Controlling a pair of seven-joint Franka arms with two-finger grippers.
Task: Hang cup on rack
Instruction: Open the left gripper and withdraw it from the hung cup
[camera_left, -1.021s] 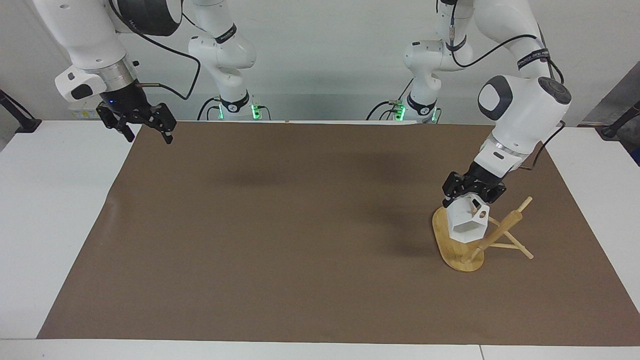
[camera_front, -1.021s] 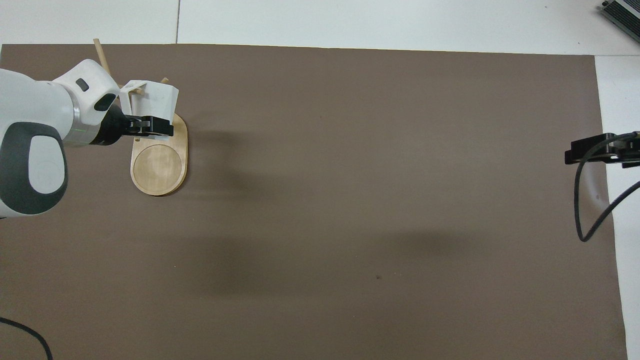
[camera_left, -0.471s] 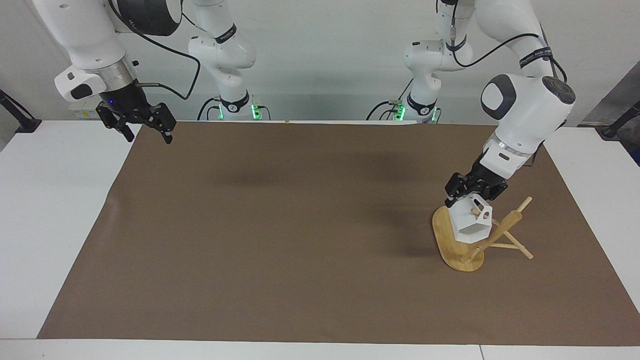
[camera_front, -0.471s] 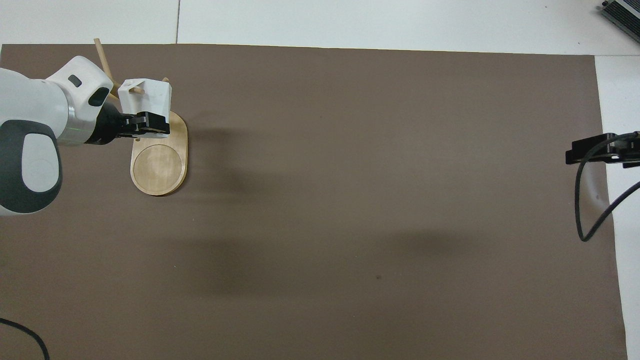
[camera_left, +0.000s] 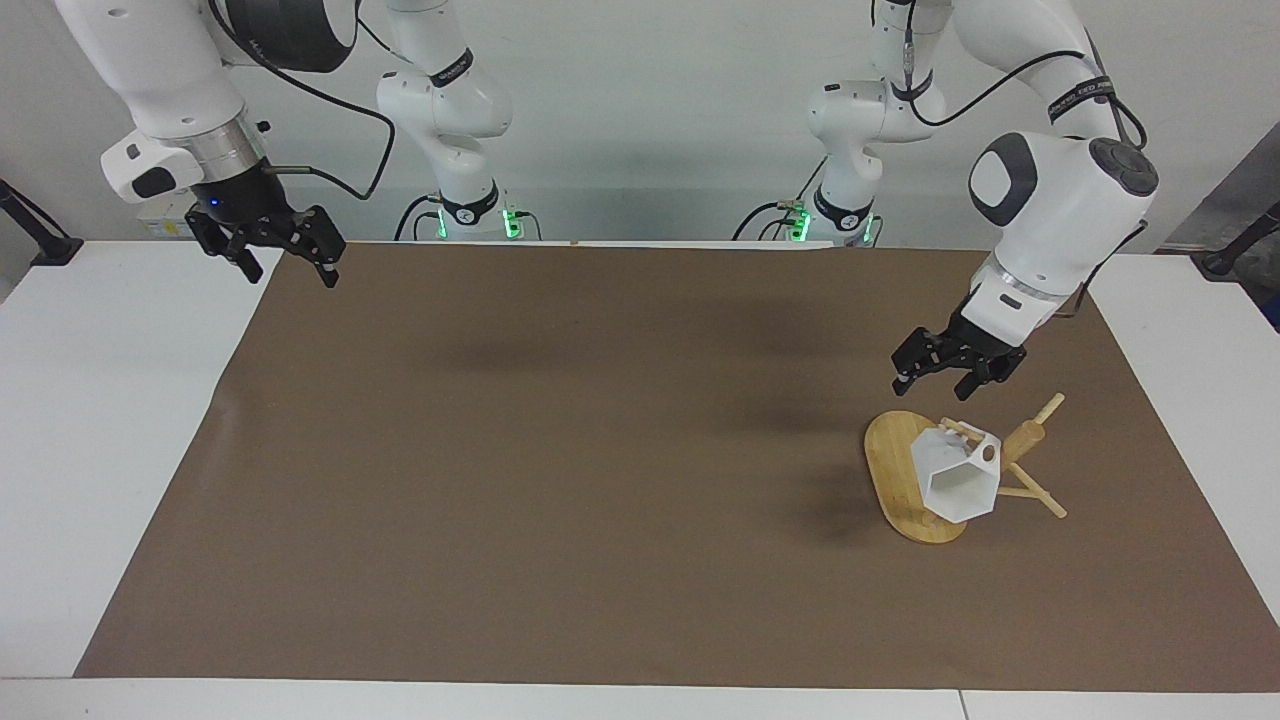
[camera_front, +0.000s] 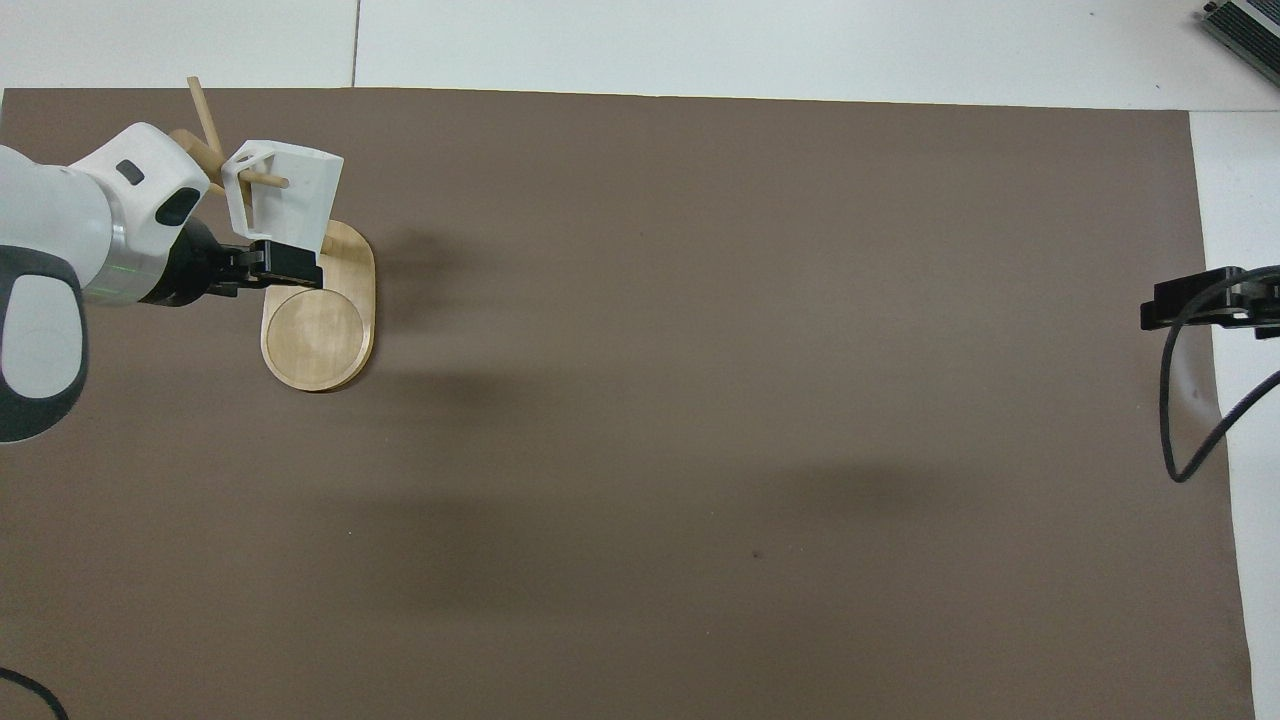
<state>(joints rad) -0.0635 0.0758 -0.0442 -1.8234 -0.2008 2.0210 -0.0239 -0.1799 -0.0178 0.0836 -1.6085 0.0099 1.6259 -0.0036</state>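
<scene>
now, faceted white cup tilted on bamboo rack peg

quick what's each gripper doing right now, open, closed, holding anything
Left gripper: open, holding nothing, above the rack where the cup hangs on a peg.
Right gripper: open, empty, waiting over the mat's side edge.

We see a white counter covered across most of its top by a large brown paper mat. Directly on the mat, toward the left arm's end of the counter, stands a light bamboo mug rack on its flat oval base.
</scene>
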